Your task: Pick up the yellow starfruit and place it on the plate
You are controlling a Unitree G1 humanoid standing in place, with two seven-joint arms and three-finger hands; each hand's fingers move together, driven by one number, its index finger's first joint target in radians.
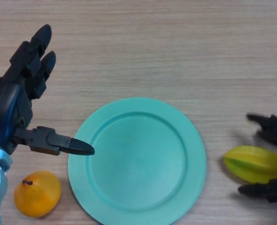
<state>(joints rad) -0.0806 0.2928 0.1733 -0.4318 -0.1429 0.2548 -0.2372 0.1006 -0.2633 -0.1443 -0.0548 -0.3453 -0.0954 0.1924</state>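
The yellow starfruit (254,163) lies on the wooden table, just right of the teal plate (137,160). My right hand (275,132) comes in at the right edge. Its fingers reach over the far side of the starfruit and its thumb (260,190) lies along the near side. The hand straddles the fruit and its fingers look close to it but not closed on it. The fruit rests on the table. My left hand (14,101) is open at the left, fingers straight, its thumb pointing to the plate's left rim. The plate holds nothing.
An orange fruit (37,193) lies at the near left, beside the plate's left rim and under my left hand's thumb. The wooden table (176,47) stretches beyond the plate.
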